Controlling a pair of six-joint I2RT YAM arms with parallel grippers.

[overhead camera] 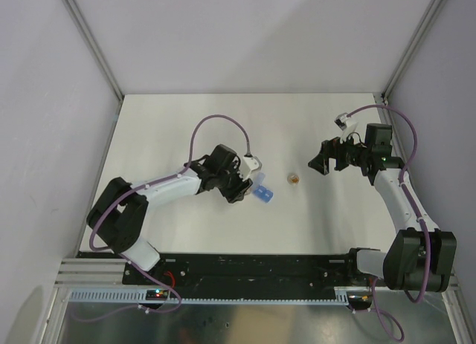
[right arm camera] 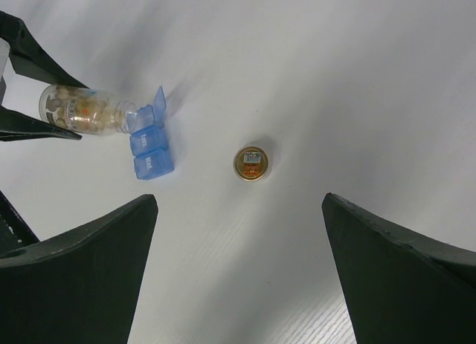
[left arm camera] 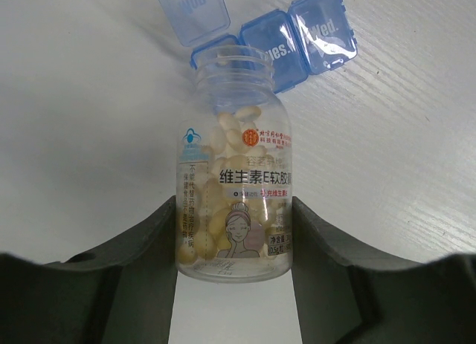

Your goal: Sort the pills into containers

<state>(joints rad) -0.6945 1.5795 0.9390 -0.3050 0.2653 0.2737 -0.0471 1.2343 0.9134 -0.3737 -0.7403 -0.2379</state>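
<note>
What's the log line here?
left gripper shut on pill bottle | mouth at open compartment of pill box | right gripper open, empty

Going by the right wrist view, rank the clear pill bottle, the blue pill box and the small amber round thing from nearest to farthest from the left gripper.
1. clear pill bottle: clamped in the left gripper, far left of the view.
2. blue pill box: at the bottle's mouth, one lid open.
3. small amber round thing: alone, right of the box.
</note>
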